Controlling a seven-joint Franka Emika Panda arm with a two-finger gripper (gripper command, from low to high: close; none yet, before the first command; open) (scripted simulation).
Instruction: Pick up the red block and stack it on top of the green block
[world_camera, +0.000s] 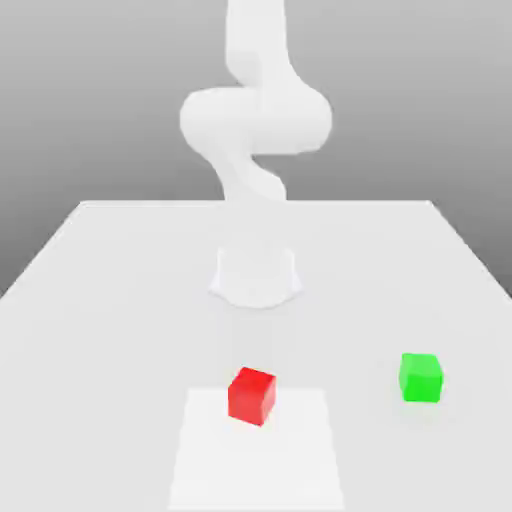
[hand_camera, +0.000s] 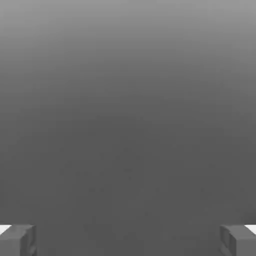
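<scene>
The red block (world_camera: 251, 395) is a small bright red cube resting on the white table (world_camera: 100, 300), near the front and about centre. Further toward the exterior view's right, the green block (world_camera: 421, 377) stands at about the same depth, well apart from the red one. In the hand view my gripper (hand_camera: 128, 241) is open: one grey fingertip (hand_camera: 17, 240) and the other (hand_camera: 239, 240) stand far apart with nothing between them, against a plain grey background. Neither block is touched.
The white arm (world_camera: 255, 120) rises from its round base (world_camera: 255, 275) at the middle of the table, behind both blocks. A paler square patch (world_camera: 255, 455) marks the tabletop under and in front of the red block.
</scene>
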